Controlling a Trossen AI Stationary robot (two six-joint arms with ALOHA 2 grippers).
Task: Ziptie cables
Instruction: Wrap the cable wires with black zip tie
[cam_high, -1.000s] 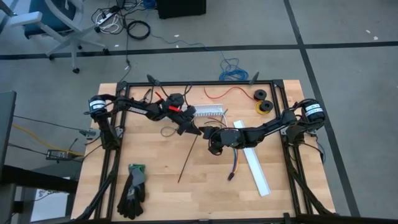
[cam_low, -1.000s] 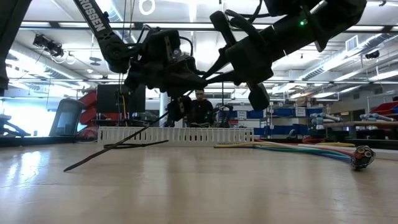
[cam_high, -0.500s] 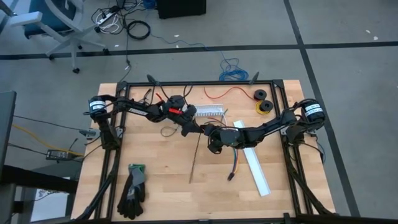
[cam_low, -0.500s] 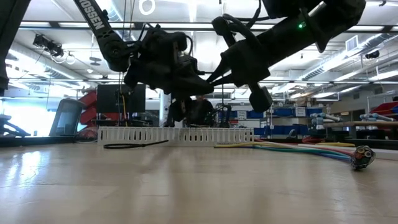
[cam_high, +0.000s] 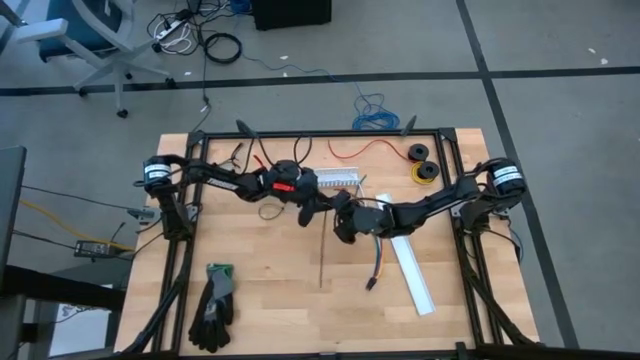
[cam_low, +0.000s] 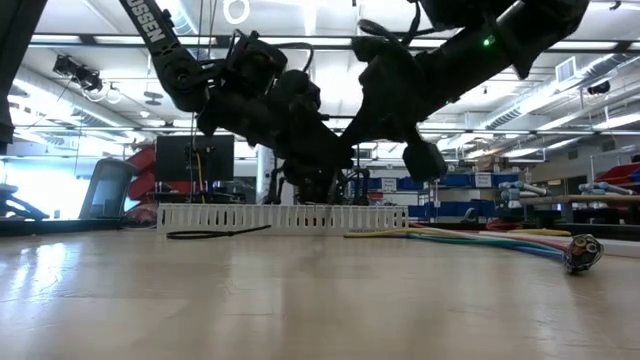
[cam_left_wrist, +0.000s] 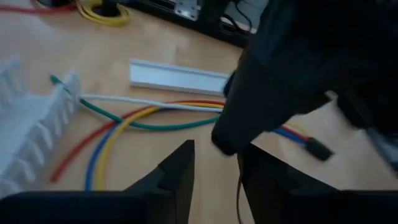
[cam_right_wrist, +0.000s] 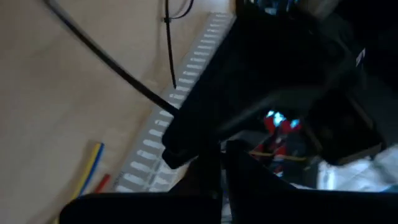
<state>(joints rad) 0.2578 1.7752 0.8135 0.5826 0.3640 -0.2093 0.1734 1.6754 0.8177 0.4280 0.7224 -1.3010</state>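
Right pincer (cam_high: 338, 222) pinches the ziptie (cam_high: 322, 255), left pincer (cam_high: 317, 210) spreads beside it, so I judge threading around the cables (cam_high: 378, 262) comes next.

One cable bundle (cam_high: 377, 262) (five colours), two white channels (cam_high: 412, 275), two gloves (cam_high: 214, 306)

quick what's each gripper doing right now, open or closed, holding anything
Left gripper: open, fingers apart, nothing visibly between them.
Right gripper: closed, apparently on the thin black zip tie hanging from it.
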